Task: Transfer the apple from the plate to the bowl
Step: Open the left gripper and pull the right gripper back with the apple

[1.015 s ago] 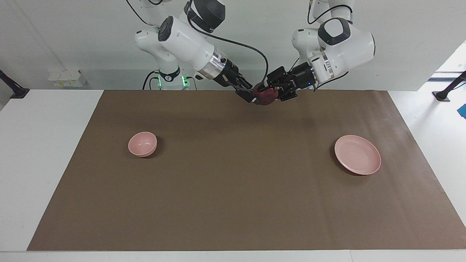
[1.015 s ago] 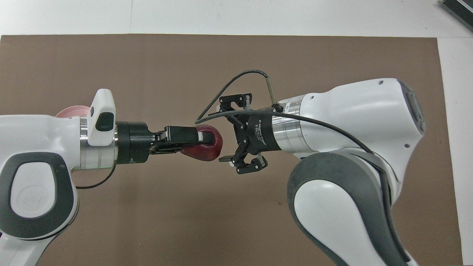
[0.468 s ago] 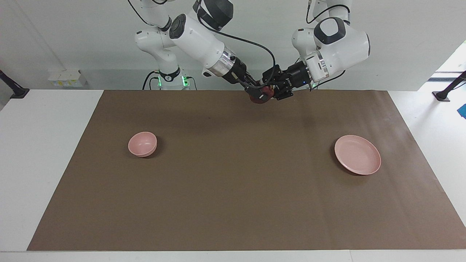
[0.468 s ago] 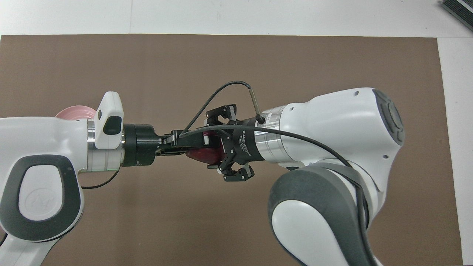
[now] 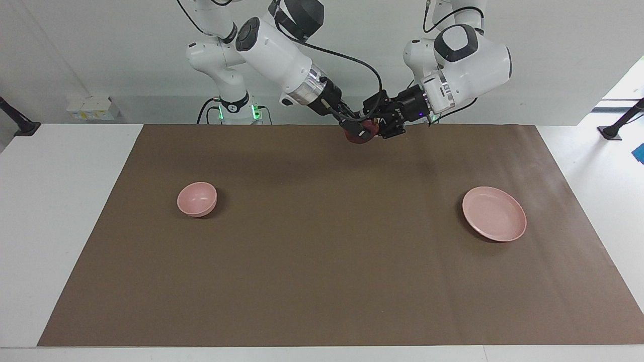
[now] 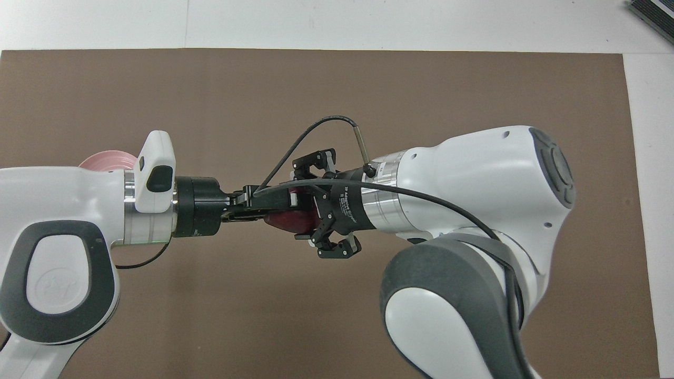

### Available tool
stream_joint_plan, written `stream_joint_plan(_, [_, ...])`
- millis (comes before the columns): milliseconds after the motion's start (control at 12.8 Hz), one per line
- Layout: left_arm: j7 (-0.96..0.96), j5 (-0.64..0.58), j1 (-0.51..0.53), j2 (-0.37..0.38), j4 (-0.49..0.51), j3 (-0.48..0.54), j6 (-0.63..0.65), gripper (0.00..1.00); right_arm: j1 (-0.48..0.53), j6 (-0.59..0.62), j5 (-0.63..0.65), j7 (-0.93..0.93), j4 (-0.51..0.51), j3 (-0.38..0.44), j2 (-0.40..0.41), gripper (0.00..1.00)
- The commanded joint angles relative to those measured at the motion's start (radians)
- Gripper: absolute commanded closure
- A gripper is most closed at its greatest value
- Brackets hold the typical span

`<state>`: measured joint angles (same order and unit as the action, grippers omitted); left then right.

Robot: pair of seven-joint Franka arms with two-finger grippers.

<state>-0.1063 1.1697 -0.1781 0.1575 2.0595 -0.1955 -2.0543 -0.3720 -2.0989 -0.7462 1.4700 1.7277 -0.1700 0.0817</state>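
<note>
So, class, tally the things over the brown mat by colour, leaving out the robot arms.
Pale pink: 2, the bowl and the plate.
Dark red: 1, the apple, held in the air between both arms.
Total: 3.

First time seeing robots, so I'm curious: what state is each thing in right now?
apple: held in mid-air between both grippers.
right gripper: shut on the apple.
left gripper: at the apple, grip unclear.
bowl: upright, empty.
plate: empty.
</note>
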Motion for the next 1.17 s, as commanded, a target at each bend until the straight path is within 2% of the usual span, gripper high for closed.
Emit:
stream_joint_plan(0, [-0.007, 0.028, -0.021, 0.028, 0.011, 0.013, -0.001, 0.00, -0.005, -0.015, 0.027, 0.015, -0.005, -0.003, 0.006, 0.92])
stream_joint_plan(390, [0.000, 0.024, -0.011, 0.030, 0.011, 0.014, 0.017, 0.00, 0.015, -0.003, 0.045, -0.020, 0.000, 0.003, 0.006, 0.92])
stream_joint_plan(624, [0.002, 0.015, 0.018, 0.043, 0.011, 0.025, 0.048, 0.00, 0.100, 0.123, 0.100, -0.109, 0.001, 0.001, 0.003, 0.92])
stream_joint_plan(702, [0.002, 0.001, 0.038, 0.043, 0.011, 0.025, 0.065, 0.00, 0.125, 0.155, 0.116, -0.129, 0.001, 0.003, 0.001, 0.89])
stream_joint_plan(859, [0.008, -0.066, 0.084, 0.045, -0.005, 0.025, 0.114, 0.00, 0.188, 0.195, 0.194, -0.174, -0.013, 0.006, -0.010, 0.89])
stream_joint_plan(1093, [0.080, -0.317, 0.140, 0.043, -0.076, 0.027, 0.210, 0.00, 0.266, 0.235, 0.261, -0.319, -0.020, 0.006, -0.028, 0.91])
